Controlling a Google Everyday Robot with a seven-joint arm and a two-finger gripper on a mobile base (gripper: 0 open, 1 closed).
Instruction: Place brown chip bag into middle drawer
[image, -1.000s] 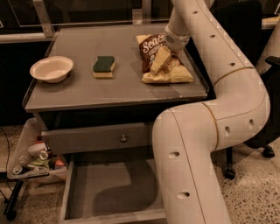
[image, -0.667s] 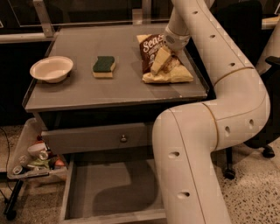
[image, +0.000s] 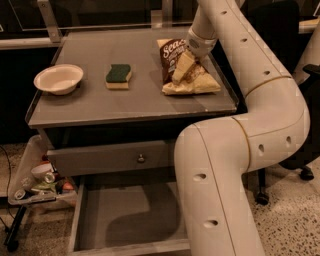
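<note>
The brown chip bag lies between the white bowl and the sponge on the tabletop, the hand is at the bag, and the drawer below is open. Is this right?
Not quite. In the camera view the sponge lies between the white bowl and the brown chip bag. The rest holds: the hand is at the bag on the tabletop, and the middle drawer is open.
</note>
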